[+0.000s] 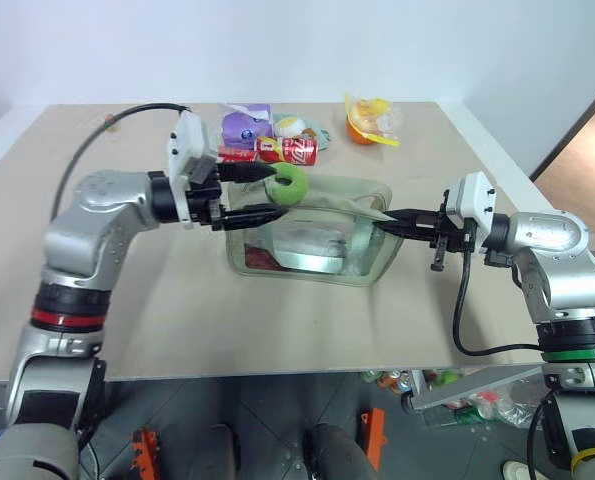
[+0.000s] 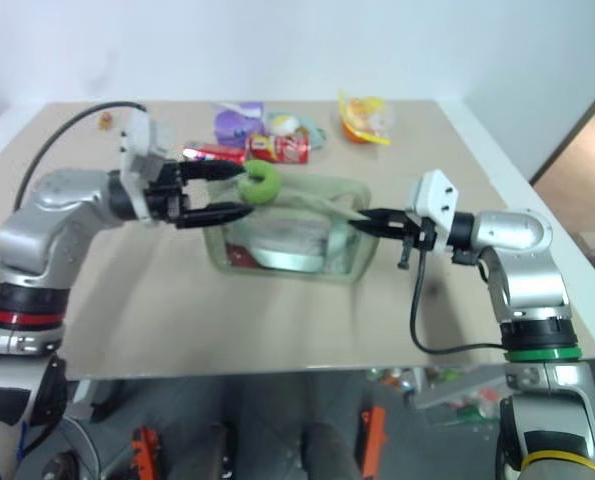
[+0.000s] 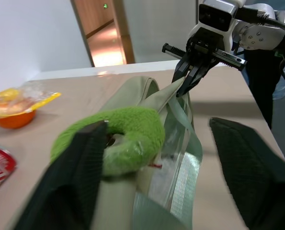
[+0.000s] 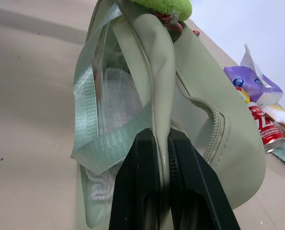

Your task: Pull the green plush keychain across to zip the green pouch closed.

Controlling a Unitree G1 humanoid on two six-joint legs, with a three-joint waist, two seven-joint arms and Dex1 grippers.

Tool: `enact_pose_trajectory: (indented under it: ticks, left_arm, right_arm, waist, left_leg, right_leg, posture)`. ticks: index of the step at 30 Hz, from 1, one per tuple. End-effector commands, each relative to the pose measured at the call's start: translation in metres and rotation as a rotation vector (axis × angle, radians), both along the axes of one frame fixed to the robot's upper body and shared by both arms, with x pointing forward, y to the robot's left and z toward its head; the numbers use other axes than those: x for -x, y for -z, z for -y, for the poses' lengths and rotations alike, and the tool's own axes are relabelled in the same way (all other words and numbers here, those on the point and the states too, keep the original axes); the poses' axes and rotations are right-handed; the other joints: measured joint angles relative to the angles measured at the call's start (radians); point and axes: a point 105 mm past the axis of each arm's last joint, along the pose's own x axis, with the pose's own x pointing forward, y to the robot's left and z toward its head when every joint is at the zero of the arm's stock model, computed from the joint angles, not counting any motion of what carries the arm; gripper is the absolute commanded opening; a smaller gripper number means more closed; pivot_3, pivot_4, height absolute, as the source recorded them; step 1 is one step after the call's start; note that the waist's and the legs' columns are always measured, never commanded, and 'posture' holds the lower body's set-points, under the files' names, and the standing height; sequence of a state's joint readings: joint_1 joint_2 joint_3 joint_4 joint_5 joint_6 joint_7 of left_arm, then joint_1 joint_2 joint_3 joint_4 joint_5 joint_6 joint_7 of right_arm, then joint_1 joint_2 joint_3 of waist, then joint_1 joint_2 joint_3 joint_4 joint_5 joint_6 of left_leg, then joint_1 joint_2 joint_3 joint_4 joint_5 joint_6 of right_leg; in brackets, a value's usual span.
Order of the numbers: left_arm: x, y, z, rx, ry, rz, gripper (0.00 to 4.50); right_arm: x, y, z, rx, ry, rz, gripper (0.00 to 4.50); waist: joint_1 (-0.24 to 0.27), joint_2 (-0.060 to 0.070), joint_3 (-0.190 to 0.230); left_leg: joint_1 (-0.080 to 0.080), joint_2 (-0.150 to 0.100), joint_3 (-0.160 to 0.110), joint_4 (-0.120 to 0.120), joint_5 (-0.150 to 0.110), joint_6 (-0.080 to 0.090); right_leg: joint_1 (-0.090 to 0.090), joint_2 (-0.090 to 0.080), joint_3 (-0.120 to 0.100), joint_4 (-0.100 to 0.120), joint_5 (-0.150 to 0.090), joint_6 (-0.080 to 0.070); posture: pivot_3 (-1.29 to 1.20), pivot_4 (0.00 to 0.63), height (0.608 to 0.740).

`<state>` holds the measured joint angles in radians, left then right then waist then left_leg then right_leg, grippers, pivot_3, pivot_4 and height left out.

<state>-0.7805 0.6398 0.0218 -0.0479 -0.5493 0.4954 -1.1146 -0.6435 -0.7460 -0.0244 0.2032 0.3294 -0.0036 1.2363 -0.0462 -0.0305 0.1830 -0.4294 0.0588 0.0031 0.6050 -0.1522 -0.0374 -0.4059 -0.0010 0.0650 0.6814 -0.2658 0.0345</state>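
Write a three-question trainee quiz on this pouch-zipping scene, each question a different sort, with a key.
1. True or false: the right gripper is shut on the end of the green pouch.
2. The green plush keychain sits: A) at the pouch's end near the left gripper; B) at the end the right gripper holds; C) beside the orange-yellow bagged item.
3. Fill in: the left gripper's fingers stand ____ on either side of the keychain.

Key: 1 true; 2 A; 3 open.
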Motion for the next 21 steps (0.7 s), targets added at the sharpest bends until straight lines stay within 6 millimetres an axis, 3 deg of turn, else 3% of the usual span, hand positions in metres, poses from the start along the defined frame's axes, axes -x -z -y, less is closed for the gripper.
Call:
enact_pose_trajectory:
  ticks: [1, 8, 13, 20, 21]
  left_arm:
    - [0.013, -0.011, -0.023, 0.035, -0.070, 0.004, 3.48]
    - [-0.001, 0.019, -0.057, 0.095, -0.345, -0.019, 3.48]
    - [-0.005, 0.040, -0.044, 0.146, -0.340, -0.060, 3.48]
    - [-0.010, 0.052, -0.033, 0.152, -0.305, -0.084, 3.48]
    - [-0.011, 0.053, -0.033, 0.150, -0.304, -0.082, 2.97]
  right_arm:
    - [0.000, -0.007, 0.005, 0.012, 0.011, 0.028, 0.00]
    - [-0.001, -0.007, 0.002, 0.012, -0.001, 0.025, 0.00]
    - [0.000, -0.010, -0.001, 0.013, -0.013, 0.028, 0.00]
    - [0.001, -0.011, 0.000, 0.018, -0.011, 0.031, 0.00]
    - [0.001, -0.011, 0.000, 0.018, -0.011, 0.031, 0.00]
  waist:
    - [-0.002, 0.000, 0.000]
    - [0.001, 0.000, 0.000]
    - [0.001, 0.000, 0.000]
    - [0.001, 0.000, 0.000]
    - [0.001, 0.000, 0.000]
  left_leg:
    - [0.000, 0.000, 0.000, 0.000, 0.000, 0.000]
    - [0.001, 0.000, 0.000, 0.001, 0.000, 0.000]
    - [0.001, 0.000, 0.001, 0.002, 0.000, 0.000]
    - [0.001, 0.000, 0.001, 0.002, 0.000, 0.000]
    - [0.001, 0.000, 0.001, 0.002, 0.000, 0.000]
  right_leg:
    - [0.000, 0.000, 0.000, 0.000, 0.000, 0.000]
    - [0.001, -0.001, 0.000, 0.000, 0.000, 0.000]
    - [0.002, -0.001, 0.000, 0.000, 0.001, 0.001]
    - [0.001, -0.001, 0.001, 0.000, 0.001, 0.001]
    - [0.001, -0.001, 0.001, 0.000, 0.001, 0.001]
  posture:
    - [0.00, 0.150, 0.740]
    - [0.00, 0.150, 0.740]
    - [0.00, 0.150, 0.740]
    - [0.00, 0.150, 0.740]
    - [0.00, 0.150, 0.740]
